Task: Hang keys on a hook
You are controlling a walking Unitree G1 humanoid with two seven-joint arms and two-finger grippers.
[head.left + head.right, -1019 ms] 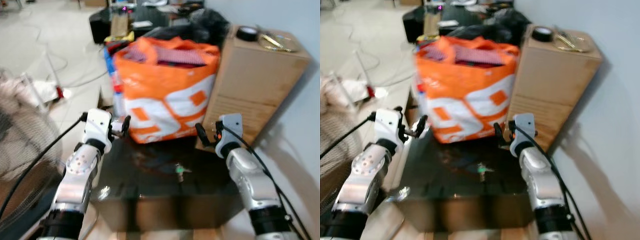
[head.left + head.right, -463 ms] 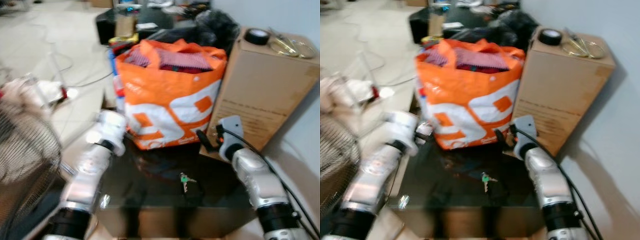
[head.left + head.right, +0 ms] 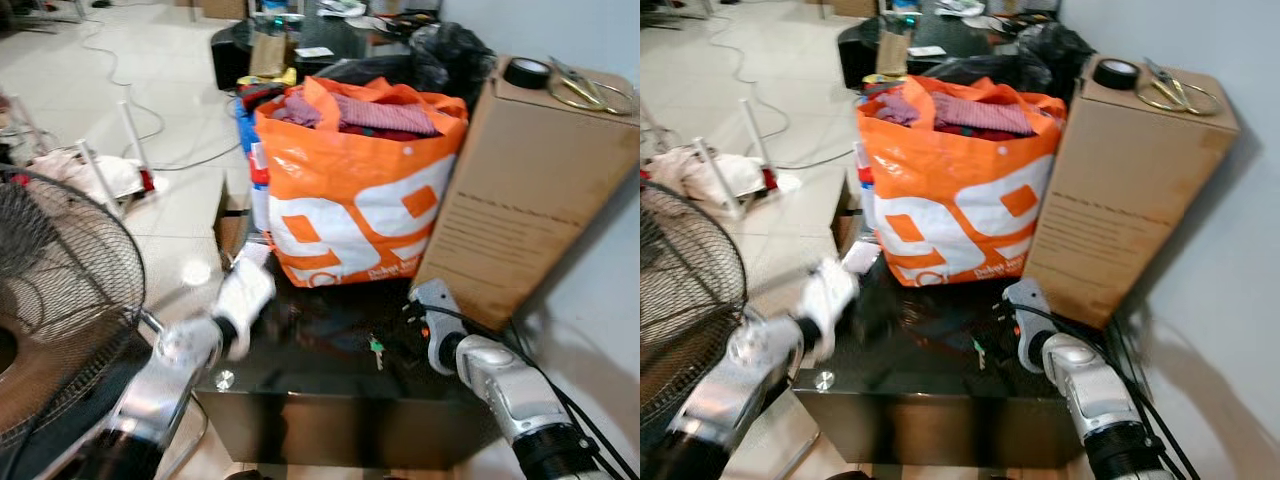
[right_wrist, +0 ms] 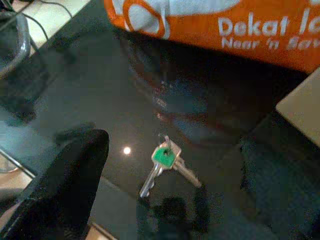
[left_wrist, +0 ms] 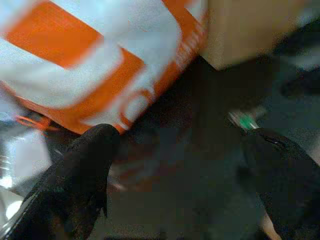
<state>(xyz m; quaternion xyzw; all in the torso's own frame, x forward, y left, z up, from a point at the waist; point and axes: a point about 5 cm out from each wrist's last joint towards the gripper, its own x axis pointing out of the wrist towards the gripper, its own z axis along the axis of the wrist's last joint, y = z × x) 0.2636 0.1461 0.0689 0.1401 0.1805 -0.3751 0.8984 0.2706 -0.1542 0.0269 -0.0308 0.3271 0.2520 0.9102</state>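
Keys (image 4: 167,165), green-capped: lying flat on the black glass table (image 3: 300,380), near its front edge, framed between the spread fingers of the empty right gripper (image 4: 170,195). A straight descent and a pinch at the green head are advised. Room: orange bag (image 3: 360,200) and box (image 3: 530,190) crowd the rear; left gripper (image 5: 175,180), likewise spread and empty, is held over the left edge.

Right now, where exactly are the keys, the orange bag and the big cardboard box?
keys (image 4: 163,156): right wrist view, on the green key head.
orange bag (image 3: 355,215): left eye view, on its printed front.
cardboard box (image 3: 530,190): left eye view, on its brown front face.
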